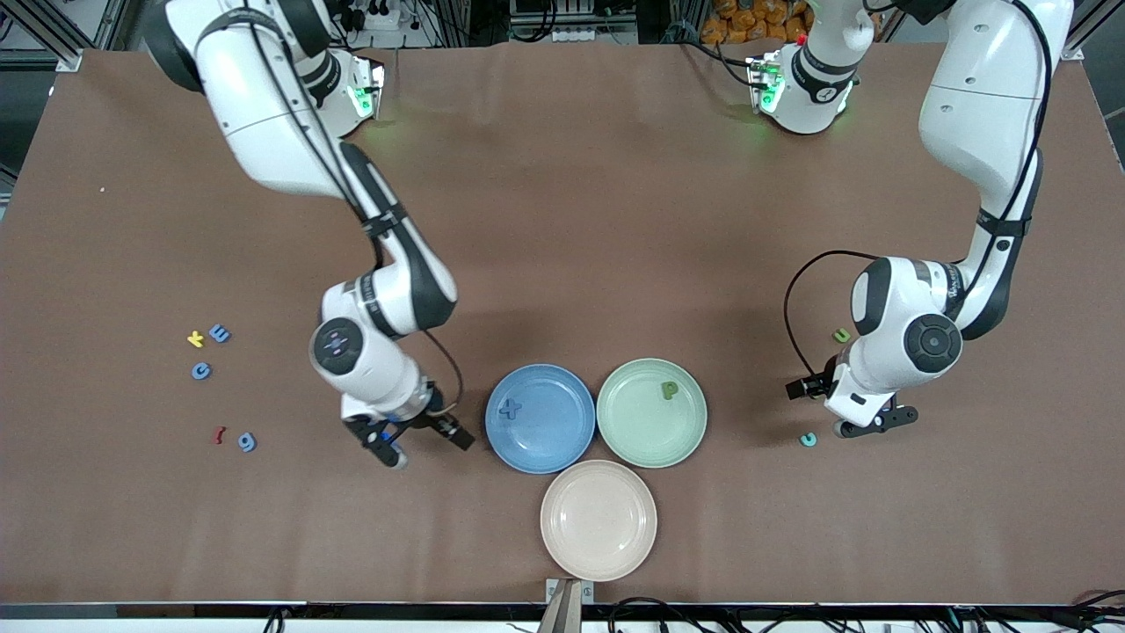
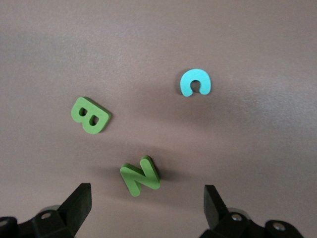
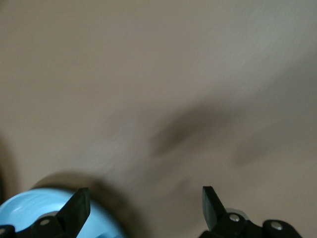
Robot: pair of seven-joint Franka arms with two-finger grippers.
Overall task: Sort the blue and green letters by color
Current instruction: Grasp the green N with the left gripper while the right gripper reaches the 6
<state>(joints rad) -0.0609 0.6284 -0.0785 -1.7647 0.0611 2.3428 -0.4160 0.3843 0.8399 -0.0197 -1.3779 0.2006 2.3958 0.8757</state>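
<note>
We are seeing the right gripper (image 1: 420, 440) hanging spread and empty over bare table just beside the blue plate (image 1: 540, 418), which is carrying one blue letter (image 1: 510, 407). The left gripper (image 1: 870, 422), spread too, is hovering over the green N (image 2: 140, 175); the green B (image 2: 89, 115) and a teal C (image 2: 195, 83) are lying apart nearby. The green plate (image 1: 651, 411) is holding a green P (image 1: 670, 389).

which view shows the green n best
The left wrist view: the green N lies in plain sight on the table. In the front view the left arm covers it, and the right wrist view misses it.
</note>
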